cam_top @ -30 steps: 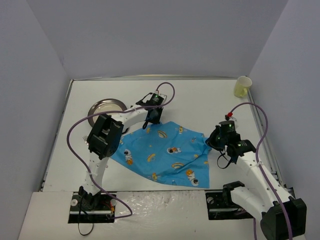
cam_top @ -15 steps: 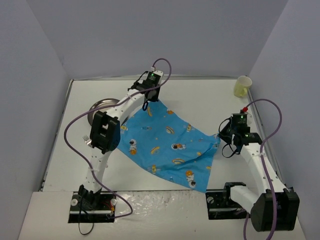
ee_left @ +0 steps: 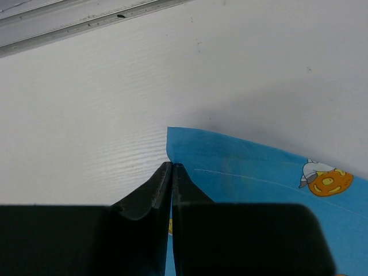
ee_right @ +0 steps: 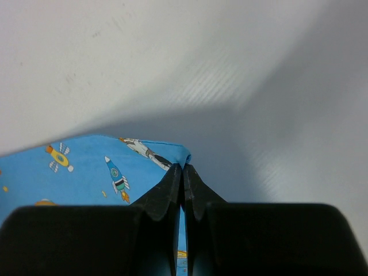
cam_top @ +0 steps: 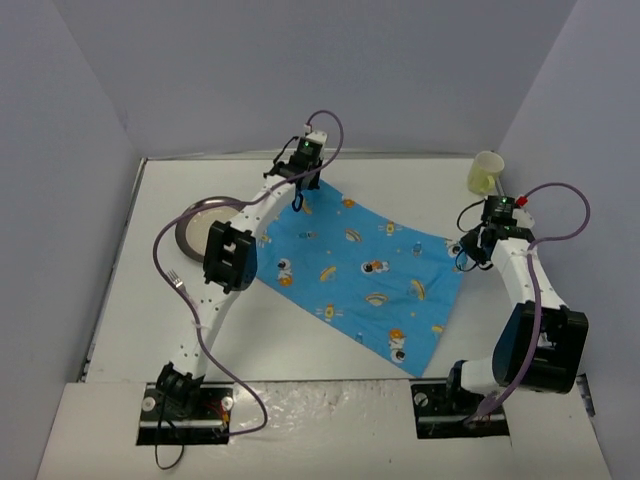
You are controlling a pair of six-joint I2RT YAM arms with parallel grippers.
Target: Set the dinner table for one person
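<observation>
the dinner table (cam_top: pixel 400 195) is the broad white top that fills the floor between the walls, with both arm bases at its near edge; we judge it stiff, heavy and fixed, so there is nothing on it to take hold of; it is only a smooth, probably slippery surface for laying things on. what we actually handle is the blue cloth (cam_top: pixel 360 280), spread across the middle of the table; we judge it light and limp, apt to wrinkle or slide, and best taken by its corners and kept taut between two arms.

the left gripper (cam_top: pixel 299 203) is clamped on the cloth's far corner, close to the table's far edge; in the left wrist view its fingers (ee_left: pixel 150 192) pinch the hem just beside that corner. the right gripper (cam_top: pixel 463 250) is clamped on the corner toward the right edge, its fingertips (ee_right: pixel 170 190) nipping the very tip; this corner is lifted clear of the table, but we cannot tell whether the far one is.

the left arm stretches long from the near left to the far edge, wrist pitched down; the right arm is folded, with its elbow high near the near right corner and its forearm running up along the right edge.

a metal plate (cam_top: pixel 192 232) sits toward the left edge, partly under the left arm; what looks like a fork (cam_top: pixel 176 279) lies nearer us along that edge; a pale cup (cam_top: pixel 485 173) stands in the far right corner.
</observation>
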